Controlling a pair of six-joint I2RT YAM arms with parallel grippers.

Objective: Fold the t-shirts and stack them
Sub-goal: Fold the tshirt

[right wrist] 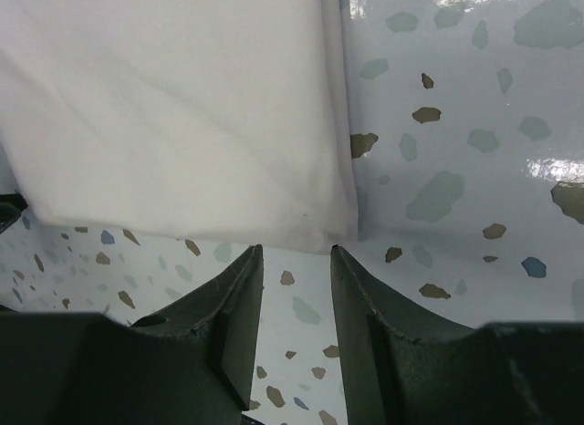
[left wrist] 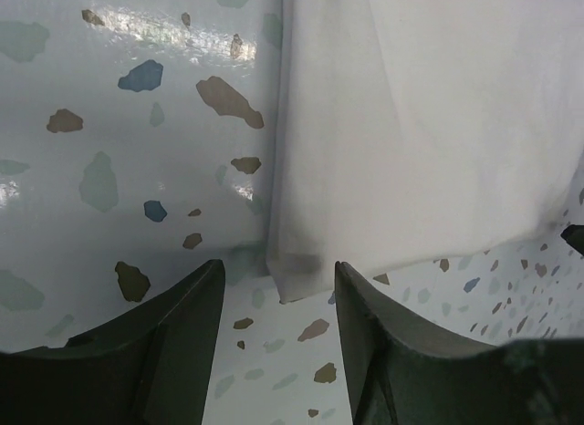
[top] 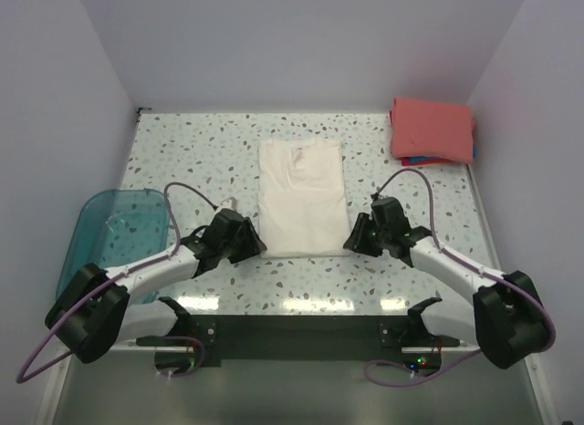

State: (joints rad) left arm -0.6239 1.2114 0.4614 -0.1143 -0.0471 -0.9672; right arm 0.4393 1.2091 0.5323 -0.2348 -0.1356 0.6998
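A cream-white t-shirt (top: 301, 197) lies flat in the middle of the table, folded into a long rectangle, its print hidden. My left gripper (top: 255, 245) sits at its near left corner and my right gripper (top: 352, 242) at its near right corner. In the left wrist view the shirt's (left wrist: 411, 124) corner lies just beyond the open left gripper (left wrist: 278, 272), nothing between the jaws. The right wrist view has the right gripper (right wrist: 295, 253) open too, just short of the shirt's (right wrist: 182, 106) hem. A folded coral-red t-shirt (top: 432, 129) rests at the back right on a blue edge (top: 422, 160).
A translucent teal tub (top: 114, 238) stands at the left edge beside the left arm. The speckled table (top: 182, 151) is walled in white on three sides. Purple cables loop above both wrists.
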